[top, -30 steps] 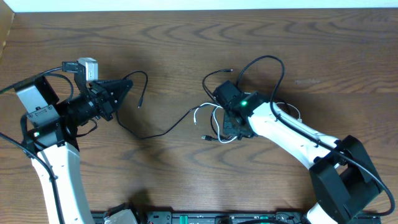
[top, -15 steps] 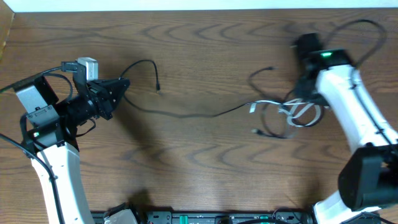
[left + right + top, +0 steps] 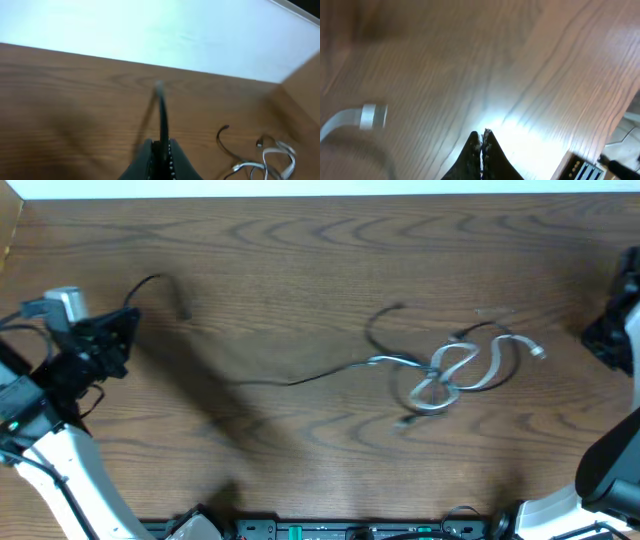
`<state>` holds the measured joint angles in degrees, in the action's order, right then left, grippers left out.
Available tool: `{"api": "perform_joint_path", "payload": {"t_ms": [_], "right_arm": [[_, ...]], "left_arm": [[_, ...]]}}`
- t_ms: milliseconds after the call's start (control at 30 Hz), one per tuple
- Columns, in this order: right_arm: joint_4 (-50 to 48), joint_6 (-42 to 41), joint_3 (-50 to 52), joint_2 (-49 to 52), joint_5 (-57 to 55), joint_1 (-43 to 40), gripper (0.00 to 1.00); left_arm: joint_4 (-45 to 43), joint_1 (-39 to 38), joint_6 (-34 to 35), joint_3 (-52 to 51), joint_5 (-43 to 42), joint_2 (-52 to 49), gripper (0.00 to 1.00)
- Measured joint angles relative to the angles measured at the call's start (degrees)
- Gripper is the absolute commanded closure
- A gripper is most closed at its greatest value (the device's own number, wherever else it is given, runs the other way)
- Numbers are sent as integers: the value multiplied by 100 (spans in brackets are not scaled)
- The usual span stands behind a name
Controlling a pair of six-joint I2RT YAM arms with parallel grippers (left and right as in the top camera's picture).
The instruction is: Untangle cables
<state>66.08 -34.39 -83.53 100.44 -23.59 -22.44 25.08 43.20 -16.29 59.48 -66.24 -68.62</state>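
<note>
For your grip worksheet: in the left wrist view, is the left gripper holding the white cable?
No, the left gripper pinches the black cable.

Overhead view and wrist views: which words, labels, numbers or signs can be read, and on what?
None is readable.
Green marks on the black strip at the brown wooden table's near edge are too small to read.
The thin black cord and thin white cord: no print visible.
</note>
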Motion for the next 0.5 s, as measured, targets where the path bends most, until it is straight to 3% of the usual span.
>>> {"api": "perform_joint_path", "payload": {"t_ms": [267,367,500], "right_arm": [[-114,374,0,0,546,-190,98],[-195,651,0,0,984,37,79],[-348,1283,0,0,1952,544,65]], "left_arm": [[-2,249,92,0,-4,0,92],[4,249,114,0,-114,0,92],[125,240,129,0,-238,0,92]]}}
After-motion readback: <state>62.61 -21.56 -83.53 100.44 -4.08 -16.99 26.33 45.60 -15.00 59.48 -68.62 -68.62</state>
